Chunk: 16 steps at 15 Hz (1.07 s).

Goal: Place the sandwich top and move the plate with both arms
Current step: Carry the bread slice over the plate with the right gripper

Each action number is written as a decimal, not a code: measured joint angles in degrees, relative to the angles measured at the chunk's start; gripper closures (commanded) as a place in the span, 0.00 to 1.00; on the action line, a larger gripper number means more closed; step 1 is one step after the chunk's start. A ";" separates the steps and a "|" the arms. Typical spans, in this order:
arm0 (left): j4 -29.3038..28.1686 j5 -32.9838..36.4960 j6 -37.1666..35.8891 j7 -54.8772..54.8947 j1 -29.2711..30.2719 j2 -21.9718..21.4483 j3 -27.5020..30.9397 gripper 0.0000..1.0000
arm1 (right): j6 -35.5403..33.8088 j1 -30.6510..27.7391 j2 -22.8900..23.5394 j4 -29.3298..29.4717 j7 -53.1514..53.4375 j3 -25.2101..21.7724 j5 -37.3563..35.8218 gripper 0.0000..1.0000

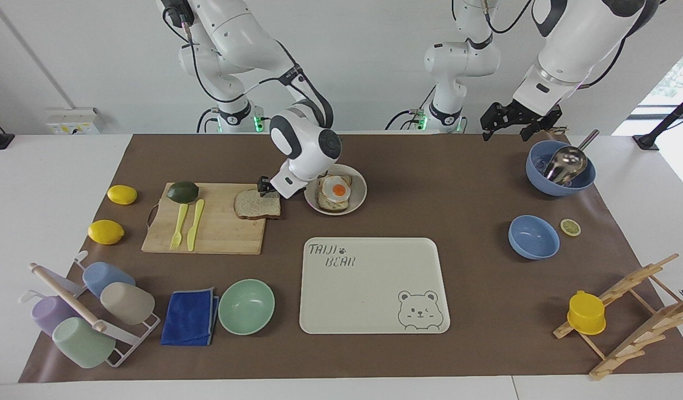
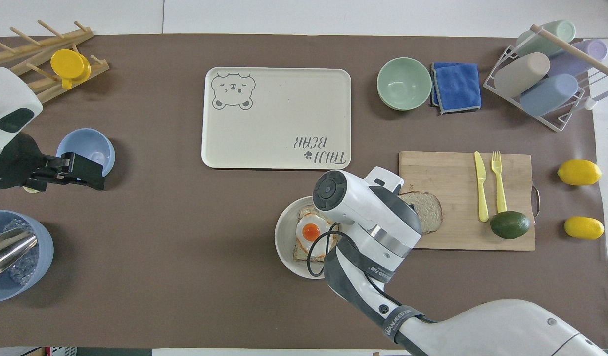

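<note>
Right gripper (image 1: 263,186) touches the sandwich top (image 1: 256,205) at its plate-side edge, fingers unreadable; left gripper (image 1: 516,120) waits, fingers apart.

Bread slice (image 1: 257,204) flat — cutting board's (image 1: 219,233) edge

The right arm's wrist hides its gripper (image 1: 263,186) tips and one end of the bread slice (image 2: 427,211) from above.
</note>
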 measured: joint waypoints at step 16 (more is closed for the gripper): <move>0.00 0.00 0.00 0.00 0.00 0.00 0.00 0.00 | -16.69 9.15 4.14 23.22 0.44 5.23 1.93 1.00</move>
